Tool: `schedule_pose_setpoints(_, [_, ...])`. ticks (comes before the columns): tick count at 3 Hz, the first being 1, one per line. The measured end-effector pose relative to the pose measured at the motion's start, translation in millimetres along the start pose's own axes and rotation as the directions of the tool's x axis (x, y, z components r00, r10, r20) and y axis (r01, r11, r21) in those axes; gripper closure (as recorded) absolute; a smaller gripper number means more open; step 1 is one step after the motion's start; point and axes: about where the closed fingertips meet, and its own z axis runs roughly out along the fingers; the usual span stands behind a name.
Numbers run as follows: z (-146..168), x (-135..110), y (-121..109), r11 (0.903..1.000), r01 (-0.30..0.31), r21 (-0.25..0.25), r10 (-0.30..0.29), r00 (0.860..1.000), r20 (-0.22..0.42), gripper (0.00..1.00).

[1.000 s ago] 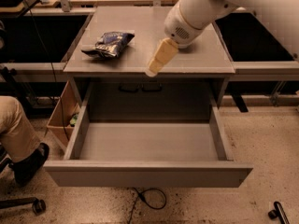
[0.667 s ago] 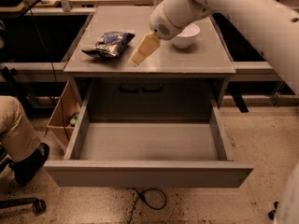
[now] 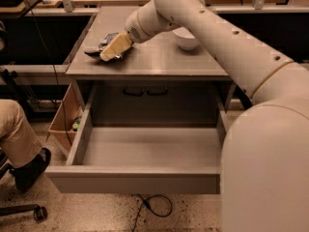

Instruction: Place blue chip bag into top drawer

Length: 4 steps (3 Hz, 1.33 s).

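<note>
**A:** What do we log as changed?

**B:** The tan gripper [image 3: 115, 47] has swung left across the flat grey cabinet top [image 3: 159, 64]. A second ago it hung near the round white bowl [image 3: 186, 37]. Now it sits right at the wrinkled, glossy dark-blue chip bag [image 3: 95, 49], covering the bag's right part.

**A:** Claw wide, narrow, or holding?

**B:** We cannot tell. We also cannot say whether it touches the foil or hovers just over it.

**A:** Has the bag moved?

**B:** No. It lies where it lay, at the left front of the cabinet top, not lifted.

**A:** And the wide, shallow grey top drawer [image 3: 135, 181]?

**B:** Pulled fully out below, as before. We judge the reach is still going on, and the grasp comes next.
</note>
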Motion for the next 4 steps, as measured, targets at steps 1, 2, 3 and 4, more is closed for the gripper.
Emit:
schedule_pose_setpoints(1, [35,4,-7,0.9991,-0.030,0.031,0.029,0.999,0.020,0.00])
schedule_pose_setpoints(2, [56,19,-16,0.9966,-0.051,0.064,0.050,0.999,0.017,0.00])
schedule_pose_setpoints(3, [66,27,-20,0.9942,-0.075,0.077,0.073,0.997,0.026,0.18])
schedule_pose_setpoints(4, [64,28,-23,0.9924,-0.077,0.096,0.073,0.996,0.041,0.42])
